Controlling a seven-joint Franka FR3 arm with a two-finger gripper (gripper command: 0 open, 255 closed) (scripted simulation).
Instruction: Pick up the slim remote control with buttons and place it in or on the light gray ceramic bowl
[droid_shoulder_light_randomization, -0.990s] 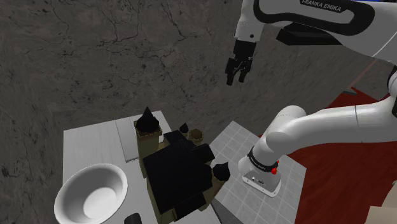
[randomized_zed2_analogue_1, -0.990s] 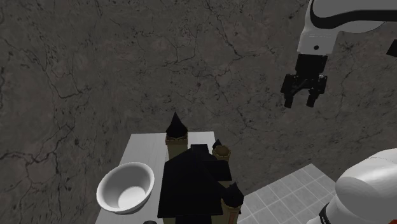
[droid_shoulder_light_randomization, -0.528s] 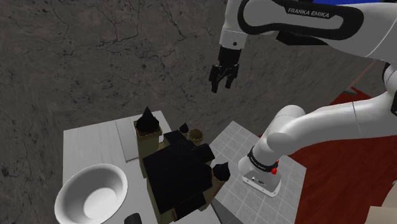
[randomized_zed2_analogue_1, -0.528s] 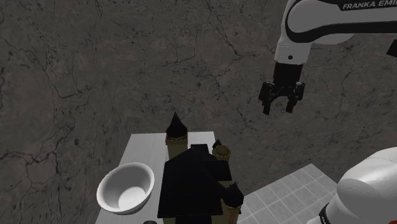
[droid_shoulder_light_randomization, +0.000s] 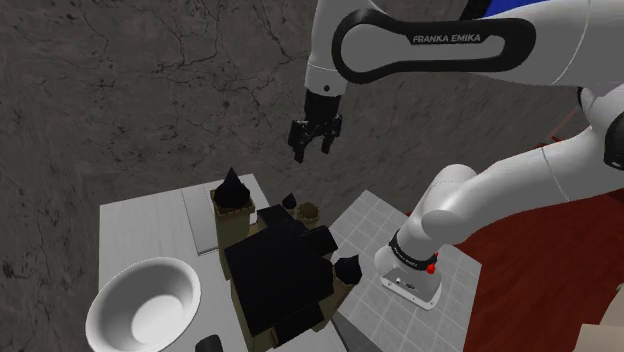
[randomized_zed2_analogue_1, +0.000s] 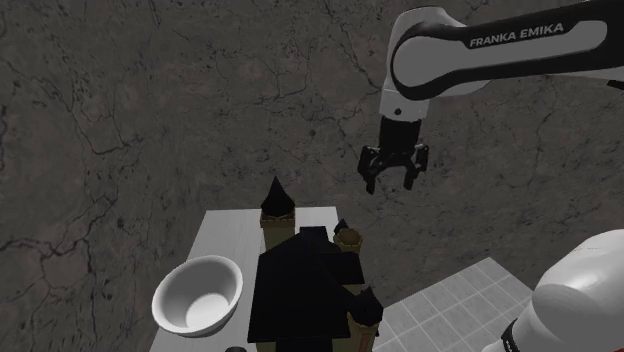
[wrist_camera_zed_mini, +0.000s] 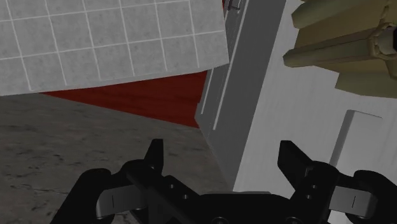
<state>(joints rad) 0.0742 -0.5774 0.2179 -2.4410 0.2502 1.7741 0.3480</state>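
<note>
over a dark cracked floor, the gripper (droid_shoulder_light_randomization: 312, 151) hung spread and empty, well apart from the pale bowl (droid_shoulder_light_randomization: 120, 290) on the white table (droid_shoulder_light_randomization: 140, 230).

Dark cracked floor (droid_shoulder_light_randomization: 120, 90), red rug (droid_shoulder_light_randomization: 540, 290), white table (droid_shoulder_light_randomization: 140, 228)

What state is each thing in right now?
Gripper: open, holding nothing, up in the air.
Bowl: upright, empty, on the table.
Remote: likely the dark tip at the shoulder view's lower edge, beside the bowl, not gripped.
Castle model: standing upright on the table.
</note>
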